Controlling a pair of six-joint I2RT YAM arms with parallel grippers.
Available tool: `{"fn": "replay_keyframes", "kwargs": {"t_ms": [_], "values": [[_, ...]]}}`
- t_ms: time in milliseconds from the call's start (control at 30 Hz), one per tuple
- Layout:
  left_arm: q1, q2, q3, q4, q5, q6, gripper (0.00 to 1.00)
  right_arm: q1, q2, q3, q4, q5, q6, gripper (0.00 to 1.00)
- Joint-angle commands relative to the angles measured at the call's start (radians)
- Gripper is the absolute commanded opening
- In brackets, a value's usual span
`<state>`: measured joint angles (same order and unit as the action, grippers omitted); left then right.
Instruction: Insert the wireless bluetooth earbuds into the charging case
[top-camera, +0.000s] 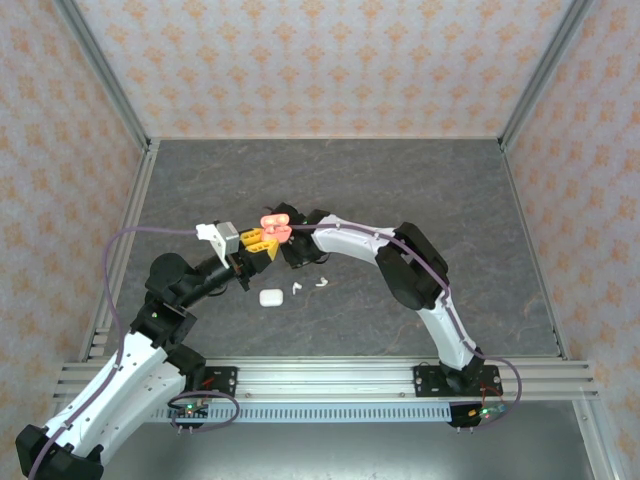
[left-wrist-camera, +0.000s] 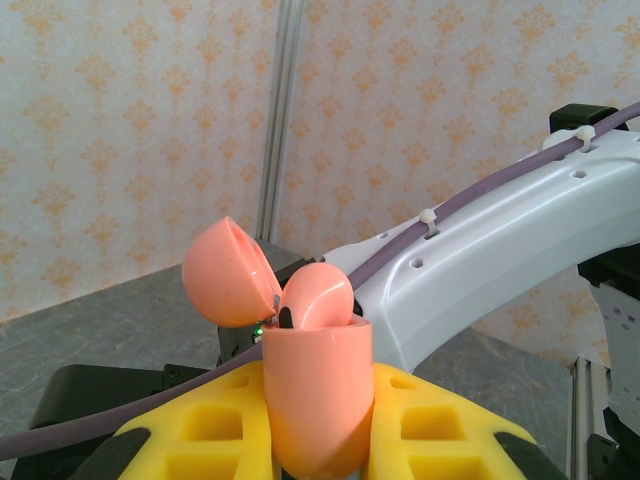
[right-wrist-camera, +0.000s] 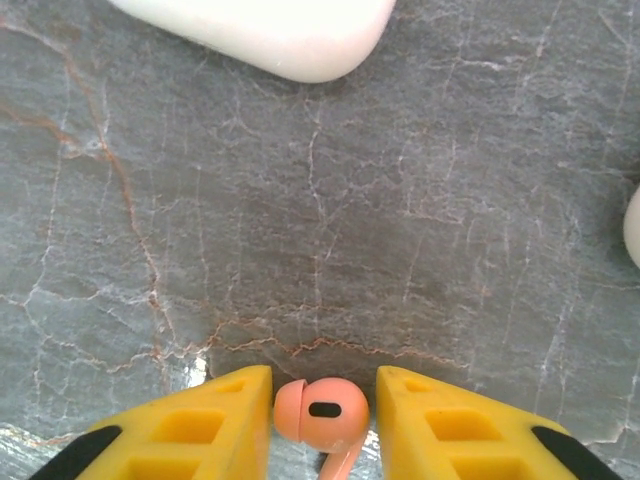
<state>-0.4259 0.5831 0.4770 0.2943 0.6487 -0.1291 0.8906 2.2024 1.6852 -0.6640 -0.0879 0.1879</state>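
My left gripper is shut on a coral-pink charging case, held upright above the table. Its lid is swung open, and one coral earbud sits in the case's mouth. From above, the case is held up at mid-table. My right gripper is down at the grey table with a second coral earbud lying between its yellow fingers. The left finger touches the bud; a thin gap shows at the right finger.
A white case and two white earbuds lie on the table in front of the grippers. The white case is at the top of the right wrist view. The right arm's white link passes just behind the held case.
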Motion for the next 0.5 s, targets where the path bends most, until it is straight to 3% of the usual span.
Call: {"fn": "replay_keyframes", "kwargs": {"t_ms": [0, 233, 467], "values": [[-0.005, -0.008, 0.037, 0.006, -0.006, 0.017, 0.0, 0.011, 0.029, 0.006, -0.077, 0.02, -0.009, 0.29], [-0.005, -0.009, 0.037, 0.011, -0.009, 0.011, 0.0, -0.001, -0.083, -0.07, 0.008, 0.063, 0.003, 0.27], [-0.005, 0.022, 0.021, 0.09, -0.002, -0.036, 0.0, -0.079, -0.392, -0.296, 0.196, 0.065, 0.042, 0.26]]}}
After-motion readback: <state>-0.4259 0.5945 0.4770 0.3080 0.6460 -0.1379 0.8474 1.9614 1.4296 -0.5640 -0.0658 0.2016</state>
